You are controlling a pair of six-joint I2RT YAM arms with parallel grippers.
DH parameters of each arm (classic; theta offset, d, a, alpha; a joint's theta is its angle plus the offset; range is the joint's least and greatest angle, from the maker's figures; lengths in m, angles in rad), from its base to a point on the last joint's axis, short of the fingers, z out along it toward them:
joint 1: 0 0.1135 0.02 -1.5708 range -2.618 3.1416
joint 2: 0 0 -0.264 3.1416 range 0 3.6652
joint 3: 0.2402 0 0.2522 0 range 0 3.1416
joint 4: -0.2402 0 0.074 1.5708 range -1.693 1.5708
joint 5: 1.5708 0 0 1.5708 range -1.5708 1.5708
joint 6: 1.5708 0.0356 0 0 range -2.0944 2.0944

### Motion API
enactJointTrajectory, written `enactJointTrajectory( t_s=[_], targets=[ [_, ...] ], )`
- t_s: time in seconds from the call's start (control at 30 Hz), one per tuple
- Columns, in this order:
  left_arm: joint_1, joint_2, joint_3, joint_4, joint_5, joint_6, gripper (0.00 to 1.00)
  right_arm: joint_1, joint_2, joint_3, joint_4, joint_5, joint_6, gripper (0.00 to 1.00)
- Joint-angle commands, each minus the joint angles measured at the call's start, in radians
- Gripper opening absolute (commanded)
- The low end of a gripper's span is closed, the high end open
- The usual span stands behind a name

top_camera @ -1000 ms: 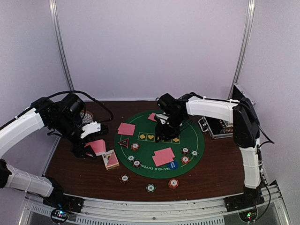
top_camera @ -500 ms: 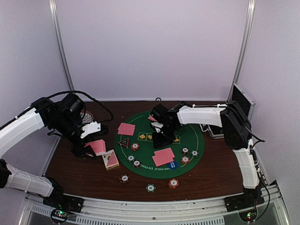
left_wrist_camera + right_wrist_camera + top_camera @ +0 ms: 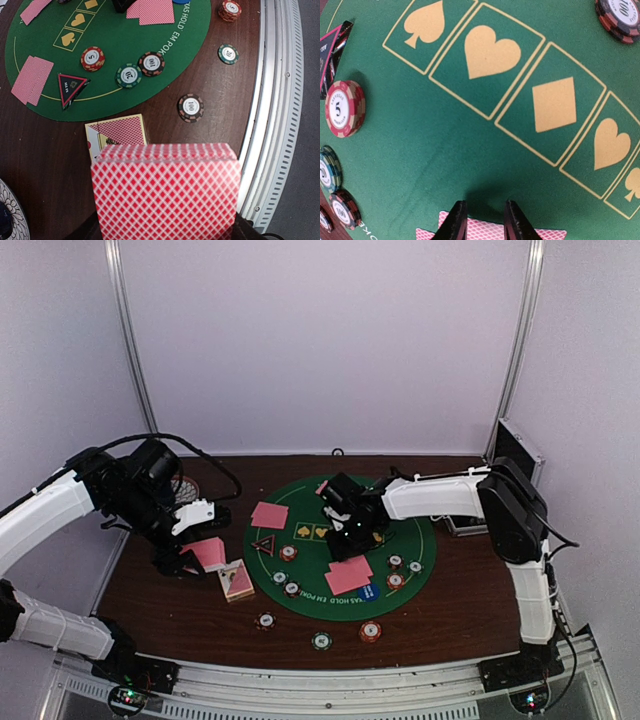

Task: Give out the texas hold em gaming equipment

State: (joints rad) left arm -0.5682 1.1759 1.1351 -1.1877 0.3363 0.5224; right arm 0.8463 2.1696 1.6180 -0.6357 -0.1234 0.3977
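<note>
My left gripper hangs over the bare table left of the mat, shut on a deck of pink-backed cards that hides its fingers. My right gripper hovers low over the green mat, its jaws a narrow gap apart with nothing between them, tips at the far edge of a pair of face-down cards. More cards lie at the mat's left and far edge. Striped chips sit on the mat and near the table's front.
A card box lies just below the held deck. A triangular marker sits at the mat's left rim. The black-and-silver case stands open at the right. A metal rail runs along the table's near edge.
My right gripper has moved down toward the near card pair, and its jaws have narrowed. The left arm and its deck have not moved.
</note>
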Motion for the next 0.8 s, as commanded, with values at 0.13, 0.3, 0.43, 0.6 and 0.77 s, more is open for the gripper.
enactJointTrajectory(
  t_s=[0.13, 0.3, 0.43, 0.6, 0.77],
  targets=[
    [0.005, -0.016, 0.022, 0.015, 0.009, 0.007, 0.0, 0.041, -0.082, -0.159, -0.012, -0.002, 0.063, 0.27],
    [0.005, -0.015, 0.027, 0.013, 0.009, 0.008, 0.0, 0.054, -0.11, -0.205, -0.011, 0.0, 0.07, 0.26],
    [0.005, -0.013, 0.029, 0.011, 0.011, 0.008, 0.0, 0.068, -0.128, -0.227, -0.013, -0.001, 0.079, 0.24],
    [0.005, -0.013, 0.03, 0.01, 0.012, 0.008, 0.0, 0.081, -0.153, -0.236, -0.022, 0.003, 0.091, 0.23],
    [0.005, -0.015, 0.027, 0.009, 0.01, 0.008, 0.0, 0.081, -0.196, -0.214, -0.034, 0.016, 0.11, 0.28]
  ],
)
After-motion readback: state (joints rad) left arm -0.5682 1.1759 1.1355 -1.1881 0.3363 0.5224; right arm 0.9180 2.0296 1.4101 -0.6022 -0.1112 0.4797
